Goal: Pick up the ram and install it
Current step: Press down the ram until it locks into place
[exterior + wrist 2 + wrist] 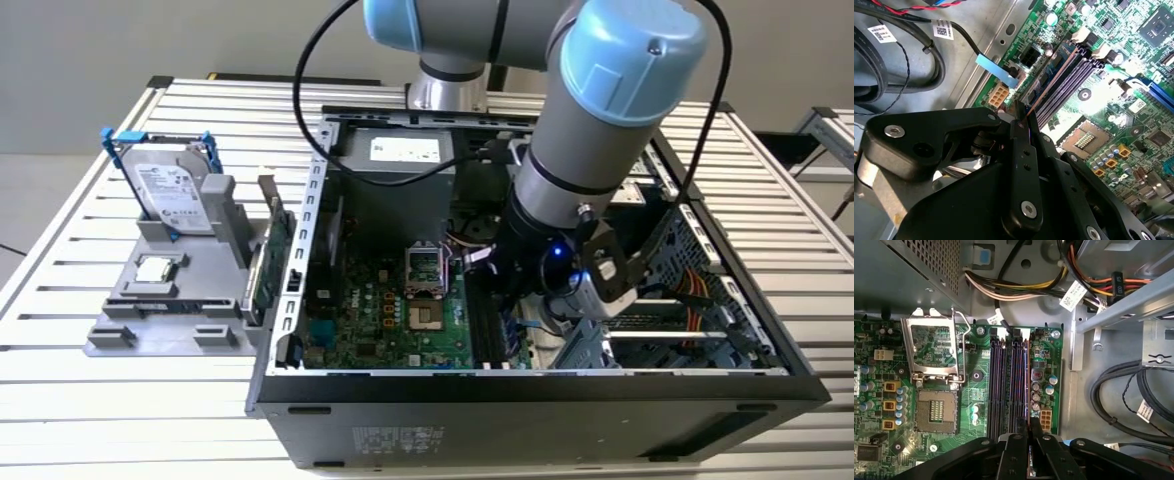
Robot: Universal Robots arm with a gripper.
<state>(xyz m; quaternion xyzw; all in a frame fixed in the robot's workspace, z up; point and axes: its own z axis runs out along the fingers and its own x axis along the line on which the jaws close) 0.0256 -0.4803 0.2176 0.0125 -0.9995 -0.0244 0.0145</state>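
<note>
The ram (1027,382) shows edge-on as a thin strip. It stands along the memory slot closest to the motherboard's edge, beside the other dark memory slots (1004,385). In the second wrist view the ram (1051,82) runs away from the black fingers (1021,150) over the same slots (1076,75). My gripper (1029,434) is shut on the ram around its middle. I cannot tell whether the ram is pressed fully into the slot. In the exterior view the gripper (514,300) reaches down inside the open computer case (534,400), over the motherboard (387,320).
An open processor socket (936,412) lies beside the slots. Bundled cables (1124,400) and a metal drive cage (667,330) crowd the other side. Outside the case, a grey fixture (174,330) holds a hard drive (174,195), a small silver chip (158,268) and a green card (274,260).
</note>
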